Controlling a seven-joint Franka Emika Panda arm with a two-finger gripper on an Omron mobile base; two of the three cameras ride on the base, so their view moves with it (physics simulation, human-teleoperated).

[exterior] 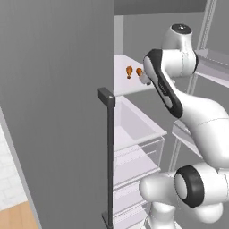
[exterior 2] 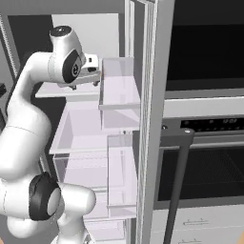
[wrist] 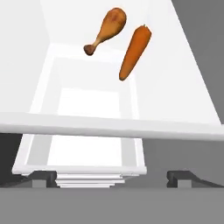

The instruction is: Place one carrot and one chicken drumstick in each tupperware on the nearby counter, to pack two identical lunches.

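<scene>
A brown chicken drumstick [wrist: 106,29] and an orange carrot [wrist: 134,51] are seen side by side on the white fridge shelf [wrist: 175,87]; the two-finger gripper [wrist: 111,177] is held wide before it, seemingly for picking

Left base view: looking forward and down from behind the arm [exterior: 197,116], past a grey fridge door [exterior: 53,112] into the open fridge, facing the white shelf [exterior: 129,87] from some way off. Right base view: looking at the same fridge interior from the other side, beside an oven [exterior 2: 209,157], sharing that shelf [exterior 2: 62,90] and the drawers below. Hand view: riding on the hand, hovering close above the shelf [wrist: 175,78], facing along it toward a drumstick [wrist: 107,29] and a carrot [wrist: 134,51] lying side by side.
</scene>
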